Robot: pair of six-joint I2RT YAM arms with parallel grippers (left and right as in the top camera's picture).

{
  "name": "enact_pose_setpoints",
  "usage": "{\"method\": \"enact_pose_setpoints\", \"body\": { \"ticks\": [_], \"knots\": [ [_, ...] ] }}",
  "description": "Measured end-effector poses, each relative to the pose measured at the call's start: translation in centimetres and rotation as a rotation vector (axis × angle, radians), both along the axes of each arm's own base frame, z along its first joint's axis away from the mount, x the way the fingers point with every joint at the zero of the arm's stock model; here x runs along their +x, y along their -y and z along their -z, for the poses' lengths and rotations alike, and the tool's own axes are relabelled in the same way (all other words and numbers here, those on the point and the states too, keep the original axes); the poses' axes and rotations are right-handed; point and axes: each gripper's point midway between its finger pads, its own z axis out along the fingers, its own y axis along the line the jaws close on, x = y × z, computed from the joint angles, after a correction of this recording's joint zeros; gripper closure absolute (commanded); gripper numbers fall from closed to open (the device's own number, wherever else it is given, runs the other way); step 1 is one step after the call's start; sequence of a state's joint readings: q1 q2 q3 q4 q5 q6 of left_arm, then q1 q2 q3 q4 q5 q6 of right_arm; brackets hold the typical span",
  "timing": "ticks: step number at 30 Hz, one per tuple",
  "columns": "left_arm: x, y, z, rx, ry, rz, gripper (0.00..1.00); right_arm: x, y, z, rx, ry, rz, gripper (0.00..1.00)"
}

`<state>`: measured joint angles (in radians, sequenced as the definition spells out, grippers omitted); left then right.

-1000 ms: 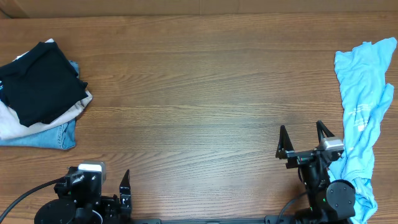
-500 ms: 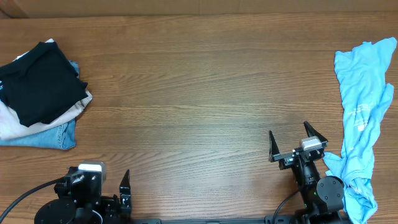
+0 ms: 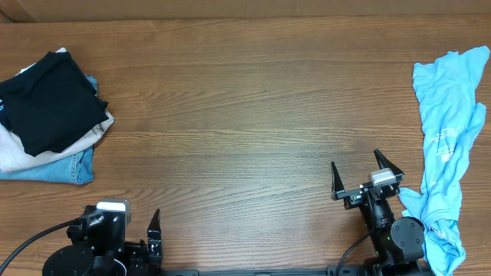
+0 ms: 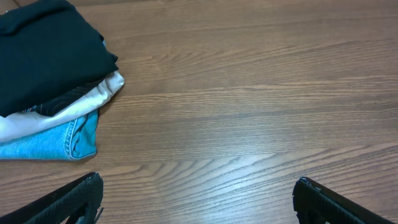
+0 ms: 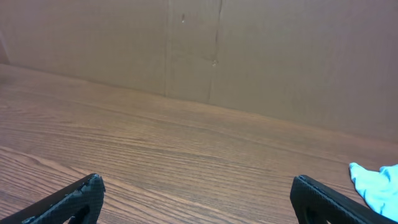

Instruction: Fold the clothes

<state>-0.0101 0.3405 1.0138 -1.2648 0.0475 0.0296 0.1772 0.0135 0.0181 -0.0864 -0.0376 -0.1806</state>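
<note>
The clothes (image 3: 46, 103), plain black soft fabric, lie folded on top of a pile at the table's left edge; the left wrist view shows them at its upper left (image 4: 50, 53). My left gripper (image 4: 198, 186) is open over bare wood near the front edge, right of the pile and apart from it; from overhead only one of its fingers (image 3: 156, 228) shows. My right gripper (image 3: 354, 159) stands open and empty at the front right, and the right wrist view shows only wood between its fingers (image 5: 198, 183).
Under the black fabric lie a white garment (image 4: 74, 109) and folded light denim (image 3: 57, 165). A crumpled light blue T-shirt (image 3: 445, 138) stretches along the right edge, its lower end beside my right arm's base. A brown board wall (image 5: 249, 56) backs the table.
Since a second ago my right gripper has shifted a little left and toward the front edge, then stopped. The left arm and the garments have not moved.
</note>
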Motion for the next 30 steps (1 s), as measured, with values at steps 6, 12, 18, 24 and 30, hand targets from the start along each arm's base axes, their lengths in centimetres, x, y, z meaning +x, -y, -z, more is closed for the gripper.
{"method": "enact_pose_setpoints", "body": {
  "ticks": [6,12,18,24,30],
  "knots": [
    [0.0,0.0,0.0,0.0,0.0,0.0,0.0,0.0,-0.01,0.0,0.0,0.0,0.0,0.0],
    [0.0,0.0,0.0,0.0,0.0,0.0,0.0,0.0,-0.01,0.01,0.0,0.0,0.0,0.0],
    [0.0,0.0,0.0,0.0,0.0,0.0,0.0,0.0,-0.01,0.0,0.0,0.0,0.0,0.0],
    [0.04,-0.01,0.0,0.0,0.001,-0.001,0.0,0.0,0.0,-0.01,0.0,0.0,0.0,0.0],
    [0.94,-0.24,0.4,0.0,0.081,-0.018,0.0,0.0,-0.01,0.0,-0.001,0.0,0.0,0.0]
  ]
}}
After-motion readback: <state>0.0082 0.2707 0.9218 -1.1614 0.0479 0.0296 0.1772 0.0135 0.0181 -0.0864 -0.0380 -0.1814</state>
